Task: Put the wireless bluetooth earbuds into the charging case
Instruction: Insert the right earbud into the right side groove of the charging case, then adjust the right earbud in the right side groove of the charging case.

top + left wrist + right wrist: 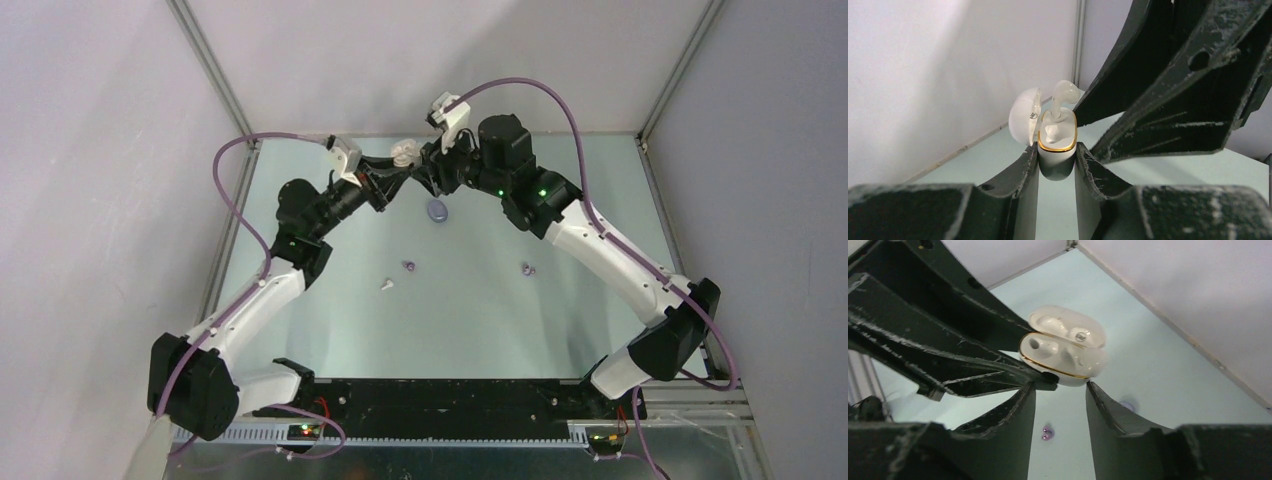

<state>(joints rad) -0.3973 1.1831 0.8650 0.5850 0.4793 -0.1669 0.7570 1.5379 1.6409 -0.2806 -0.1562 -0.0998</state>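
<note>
The left claw (1057, 156) pinches the white charging case (1057, 134), lid open, at the far middle of the worktop (480, 330), with a white earbud (1064, 95) standing up in it. The right claw (1060, 390) is spread just beside the case. Nearer lie a loose white earbud (386, 284) and two purple earbuds (408, 265)

Pale green tabletop (470, 320) fills centre frame, plain grey walls (90, 150) around it, metal frame posts (205, 60) upper left and upper right.

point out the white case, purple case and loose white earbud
white case (1057, 162), left wrist view, front wall
purple case (437, 210), top view, its top
loose white earbud (386, 285), top view, its body
</note>
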